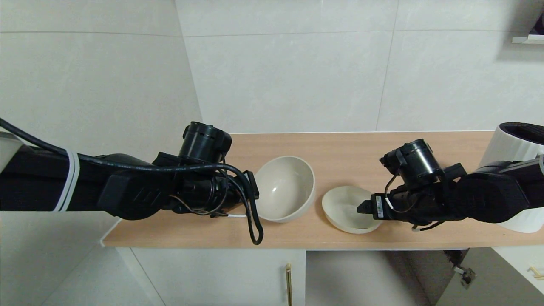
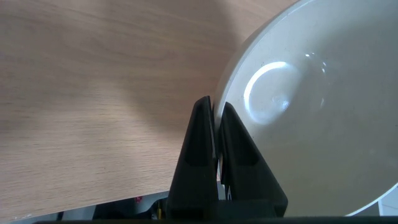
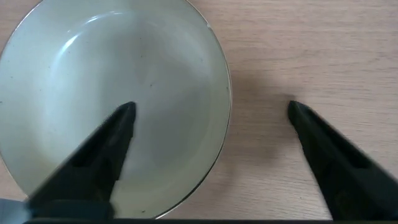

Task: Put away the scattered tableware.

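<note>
Your left jaws pinch the deep bowl's (image 1: 285, 187) rim, right jaws gape astride the shallow bowl's (image 1: 344, 206); both likely slick, brittle.

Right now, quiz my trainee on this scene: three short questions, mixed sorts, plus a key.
1. True or false: the left gripper is shut on the deep bowl's rim.
2. The right gripper is: A, shut on a spoon; B, open astride the shallow bowl's rim; C, open above a cup.
3. Fill in: ___ bowls are in view.
Key: 1 true; 2 B; 3 two.
</note>
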Controlling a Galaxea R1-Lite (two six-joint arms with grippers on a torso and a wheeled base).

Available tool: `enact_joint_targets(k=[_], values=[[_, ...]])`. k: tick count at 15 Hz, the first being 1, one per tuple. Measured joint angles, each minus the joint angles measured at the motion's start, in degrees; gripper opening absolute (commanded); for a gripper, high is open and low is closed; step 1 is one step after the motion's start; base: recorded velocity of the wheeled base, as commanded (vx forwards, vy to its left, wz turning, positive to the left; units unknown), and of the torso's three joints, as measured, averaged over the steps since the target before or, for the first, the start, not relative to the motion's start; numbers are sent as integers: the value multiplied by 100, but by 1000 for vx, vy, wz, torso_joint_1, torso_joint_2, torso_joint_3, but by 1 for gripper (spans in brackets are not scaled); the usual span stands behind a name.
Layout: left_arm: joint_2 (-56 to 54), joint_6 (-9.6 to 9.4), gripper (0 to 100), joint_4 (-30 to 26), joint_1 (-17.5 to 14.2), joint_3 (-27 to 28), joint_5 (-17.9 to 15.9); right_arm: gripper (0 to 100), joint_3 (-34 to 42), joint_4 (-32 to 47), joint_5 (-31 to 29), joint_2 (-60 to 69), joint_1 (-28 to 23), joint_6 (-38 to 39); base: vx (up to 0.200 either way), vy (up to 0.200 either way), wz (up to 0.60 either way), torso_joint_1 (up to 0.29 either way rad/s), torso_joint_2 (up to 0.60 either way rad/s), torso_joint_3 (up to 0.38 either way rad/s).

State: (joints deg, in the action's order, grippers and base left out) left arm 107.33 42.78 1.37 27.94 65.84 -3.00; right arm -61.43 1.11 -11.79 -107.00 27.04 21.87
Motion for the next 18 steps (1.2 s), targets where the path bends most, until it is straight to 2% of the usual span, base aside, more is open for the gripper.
enact_joint_targets(k=[9,14,15,18], values=[[-79,0,0,-2,-18,0,40,0,5,-29,7,16,0,11,0,0,0,0,0,0],[-631,-46,0,-46,-121,-201,44,0,71,100,88,524,-33,-6,0,0,0,0,0,0],[-809,-106,0,-52,-143,-319,44,0,95,197,126,694,-45,-11,0,0,0,0,0,0],[-1607,-742,0,-123,-236,-920,24,0,118,973,695,1464,-76,-17,0,0,0,0,0,0]])
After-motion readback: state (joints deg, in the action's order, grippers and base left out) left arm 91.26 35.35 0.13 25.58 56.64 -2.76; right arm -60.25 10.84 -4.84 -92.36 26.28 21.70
